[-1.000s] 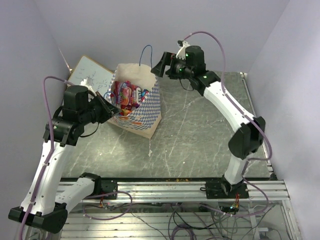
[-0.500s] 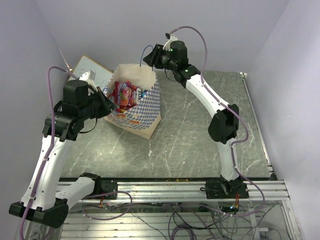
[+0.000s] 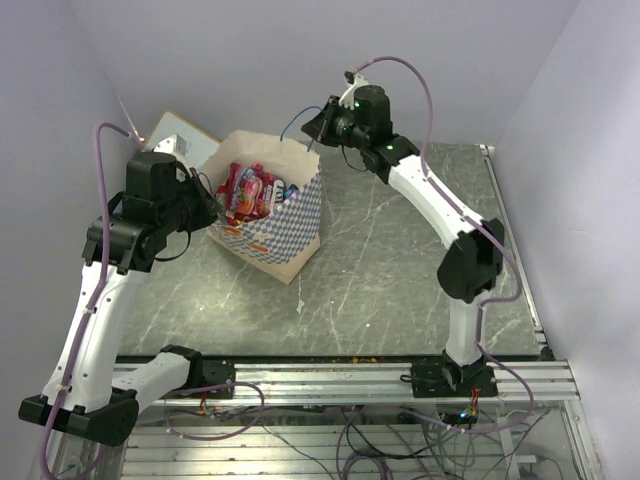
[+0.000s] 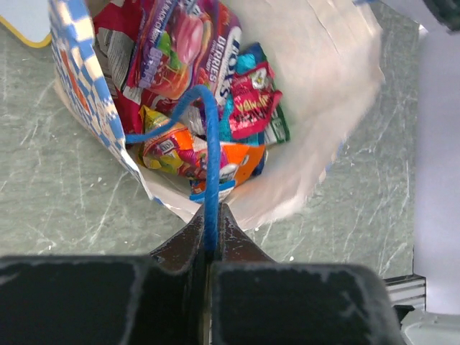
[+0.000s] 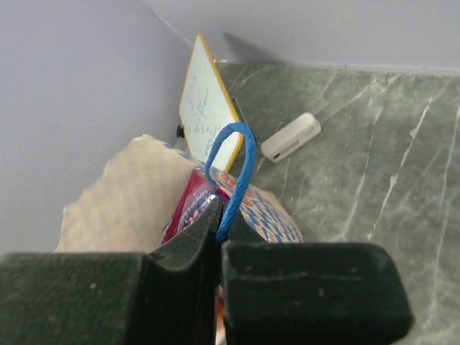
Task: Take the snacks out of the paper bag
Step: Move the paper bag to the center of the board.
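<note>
The paper bag (image 3: 285,225) stands open at the back left of the table, tan with a blue-and-white checkered band. Bright snacks (image 3: 250,192) fill it: a large red-pink packet (image 4: 187,57), an orange one (image 4: 241,162) and others. My left gripper (image 4: 210,215) is shut on the near blue cord handle (image 4: 209,144) at the bag's left rim. At the far rim, my right gripper (image 5: 221,215) is shut on the other blue cord handle (image 5: 244,162), with the red packet (image 5: 188,208) just below it. The two arms hold the bag's mouth between them.
A wooden-framed whiteboard (image 3: 175,140) leans against the back wall behind the bag. A small white block (image 5: 291,136) lies on the table near it. The grey marbled tabletop (image 3: 400,270) stretches to the right of the bag.
My right gripper swung in to the bag's far handle and shut on it. The left gripper kept its grip and the bag shifted slightly.
</note>
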Controlling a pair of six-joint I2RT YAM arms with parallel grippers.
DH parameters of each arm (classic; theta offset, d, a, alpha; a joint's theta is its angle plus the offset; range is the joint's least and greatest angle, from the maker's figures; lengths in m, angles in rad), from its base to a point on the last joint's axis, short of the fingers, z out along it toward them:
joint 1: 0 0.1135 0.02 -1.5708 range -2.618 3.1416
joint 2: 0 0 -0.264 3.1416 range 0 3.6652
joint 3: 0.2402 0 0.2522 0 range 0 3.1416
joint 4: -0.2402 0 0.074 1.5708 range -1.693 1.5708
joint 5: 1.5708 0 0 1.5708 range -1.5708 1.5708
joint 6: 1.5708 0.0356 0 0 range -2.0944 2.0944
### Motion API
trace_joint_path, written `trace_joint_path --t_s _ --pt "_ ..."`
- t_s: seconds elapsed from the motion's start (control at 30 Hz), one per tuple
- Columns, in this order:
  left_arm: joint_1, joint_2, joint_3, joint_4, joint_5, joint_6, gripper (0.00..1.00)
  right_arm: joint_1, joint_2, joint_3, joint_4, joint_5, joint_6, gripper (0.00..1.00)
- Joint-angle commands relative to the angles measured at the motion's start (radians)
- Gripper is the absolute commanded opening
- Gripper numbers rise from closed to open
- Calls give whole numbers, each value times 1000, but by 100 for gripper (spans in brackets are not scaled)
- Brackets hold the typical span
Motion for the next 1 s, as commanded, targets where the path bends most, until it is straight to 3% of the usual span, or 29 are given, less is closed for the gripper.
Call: trace_joint_path --t_s 0.0,0.33,0.53,0.9,0.97 --pt "-5 8 91 0 -65 4 7 6 -188 -130 5 -13 31 0" --pt "-4 15 110 -32 -79 -63 7 93 -471 -436 -16 -16 94 0" --pt "-5 40 133 -71 -39 -110 7 183 -667 -618 -85 66 150 0" --pt "-5 49 160 -99 -38 -125 7 254 -834 -759 -139 128 155 0" --pt "-5 49 151 -98 -41 -129 7 254 -848 -766 -159 147 131 5"
